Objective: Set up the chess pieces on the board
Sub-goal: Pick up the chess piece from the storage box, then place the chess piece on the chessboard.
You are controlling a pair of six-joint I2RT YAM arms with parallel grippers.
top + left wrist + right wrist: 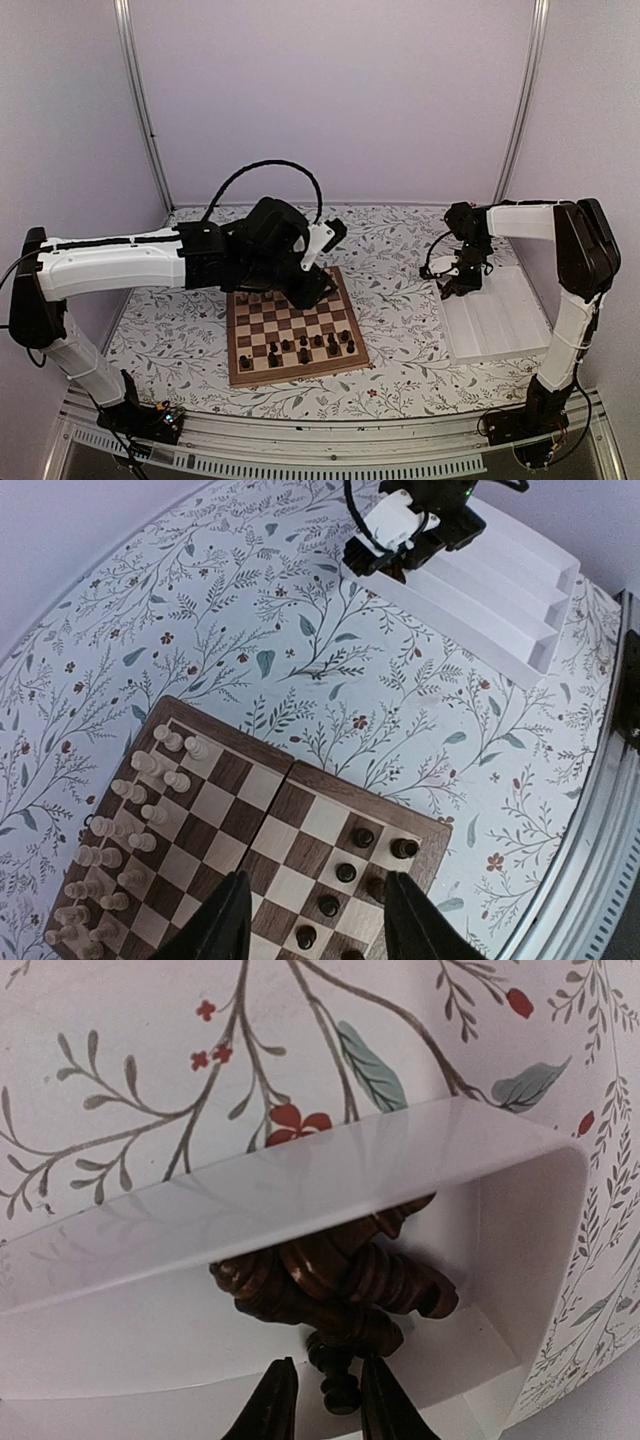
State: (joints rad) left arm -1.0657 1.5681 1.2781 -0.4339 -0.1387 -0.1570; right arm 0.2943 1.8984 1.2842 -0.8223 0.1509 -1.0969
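Right wrist: right gripper straddles one dark chess piece below the heap in the tray corner, likely to lift it; whether it is clamped, can't tell. Over the board, left gripper hangs half-open, empty.

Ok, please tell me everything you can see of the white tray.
The white compartment tray is rectangular, looks like smooth plastic, and thin upright walls divide it into long parallel channels. It lies flat on the floral tablecloth, right of the chessboard and apart from it. A heap of dark brown chessmen lies in one end corner, where the right gripper reaches in.
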